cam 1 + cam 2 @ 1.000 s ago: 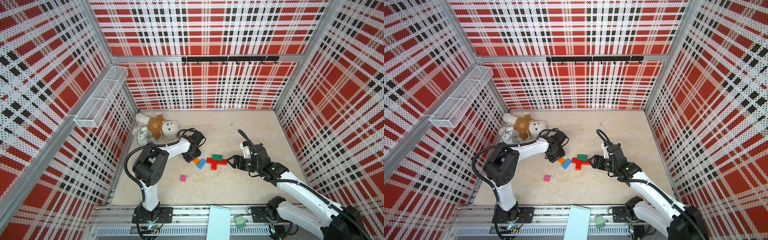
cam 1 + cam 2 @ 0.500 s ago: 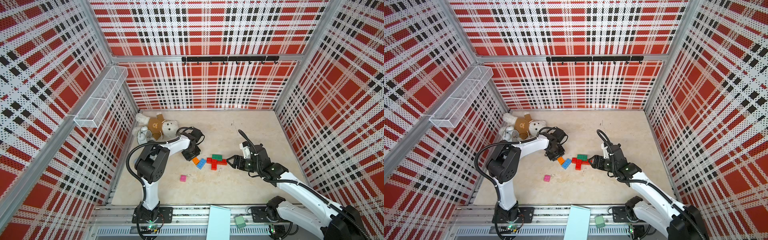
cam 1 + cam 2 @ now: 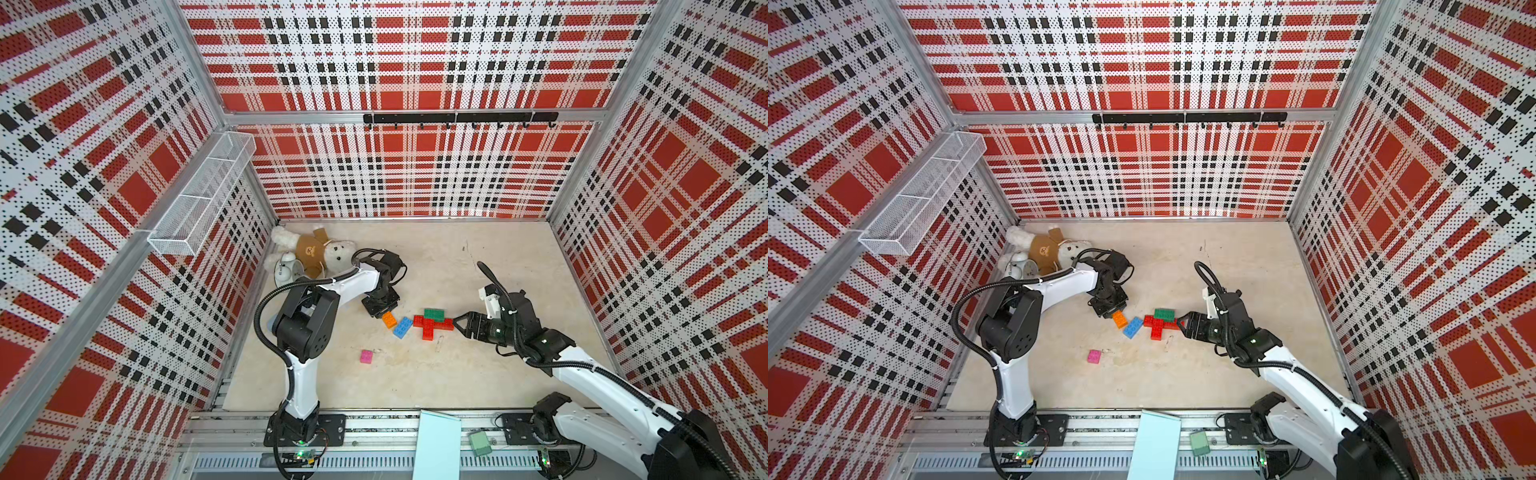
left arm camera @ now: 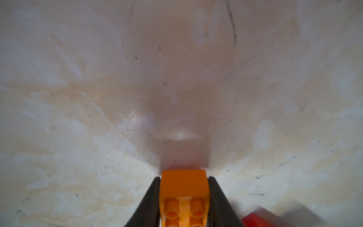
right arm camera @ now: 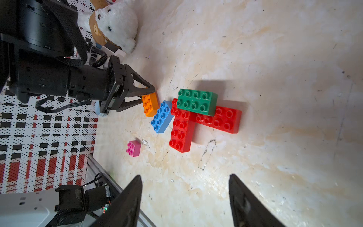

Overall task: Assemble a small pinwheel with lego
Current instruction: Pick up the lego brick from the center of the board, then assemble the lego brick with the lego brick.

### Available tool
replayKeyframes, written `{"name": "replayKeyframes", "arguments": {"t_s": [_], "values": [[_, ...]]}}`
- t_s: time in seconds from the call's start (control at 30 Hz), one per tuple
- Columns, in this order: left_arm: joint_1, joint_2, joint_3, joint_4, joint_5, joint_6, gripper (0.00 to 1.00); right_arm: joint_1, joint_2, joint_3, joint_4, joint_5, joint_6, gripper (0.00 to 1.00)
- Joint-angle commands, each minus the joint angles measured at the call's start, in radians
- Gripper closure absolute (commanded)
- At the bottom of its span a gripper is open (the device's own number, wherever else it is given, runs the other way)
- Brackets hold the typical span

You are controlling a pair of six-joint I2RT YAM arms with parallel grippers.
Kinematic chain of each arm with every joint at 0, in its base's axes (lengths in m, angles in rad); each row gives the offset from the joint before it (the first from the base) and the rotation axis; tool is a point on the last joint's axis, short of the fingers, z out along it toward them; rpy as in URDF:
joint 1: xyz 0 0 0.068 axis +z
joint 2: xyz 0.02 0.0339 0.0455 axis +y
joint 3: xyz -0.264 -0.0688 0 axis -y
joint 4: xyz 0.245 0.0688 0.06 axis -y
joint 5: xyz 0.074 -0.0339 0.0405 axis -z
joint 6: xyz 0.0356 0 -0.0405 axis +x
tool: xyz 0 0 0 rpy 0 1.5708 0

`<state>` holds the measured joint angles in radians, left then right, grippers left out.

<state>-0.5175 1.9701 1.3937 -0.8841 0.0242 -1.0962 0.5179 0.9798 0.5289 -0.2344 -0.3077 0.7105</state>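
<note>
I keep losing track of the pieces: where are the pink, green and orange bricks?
pink brick (image 3: 366, 356), in a top view, its studded top.
green brick (image 5: 194, 100), right wrist view, centre of its studded top.
orange brick (image 4: 183, 182), left wrist view, its smooth end face.

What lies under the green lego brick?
The green brick rests on red bricks, whose ends stick out from beneath it on two sides. How the red ones meet under it is covered.
</note>
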Motion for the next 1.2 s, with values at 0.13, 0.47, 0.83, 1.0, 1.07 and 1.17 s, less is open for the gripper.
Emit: {"name": "replayKeyframes", "arguments": {"t_s": [0.13, 0.47, 0.83, 1.0, 1.07, 1.17], "values": [[-0.023, -0.010, 0.214, -0.121, -0.034, 0.244, 0.70, 0.013, 0.092, 0.004, 0.152, -0.030, -0.006, 0.32], [-0.098, 0.205, 0.523, -0.213, 0.050, 0.480, 0.73, 0.041, 0.242, 0.071, 0.262, -0.030, 0.028, 0.52], [-0.166, 0.302, 0.592, -0.246, 0.064, 0.539, 0.74, 0.132, 0.388, 0.097, 0.386, 0.012, 0.105, 0.73], [-0.179, 0.312, 0.597, -0.245, 0.060, 0.540, 0.74, 0.150, 0.458, 0.095, 0.484, 0.003, 0.149, 0.81], [-0.182, 0.310, 0.593, -0.245, 0.047, 0.542, 0.74, 0.152, 0.473, 0.098, 0.492, 0.011, 0.155, 0.84], [-0.184, 0.311, 0.585, -0.259, 0.033, 0.545, 0.74, 0.156, 0.476, 0.092, 0.513, 0.026, 0.169, 0.85]]}}
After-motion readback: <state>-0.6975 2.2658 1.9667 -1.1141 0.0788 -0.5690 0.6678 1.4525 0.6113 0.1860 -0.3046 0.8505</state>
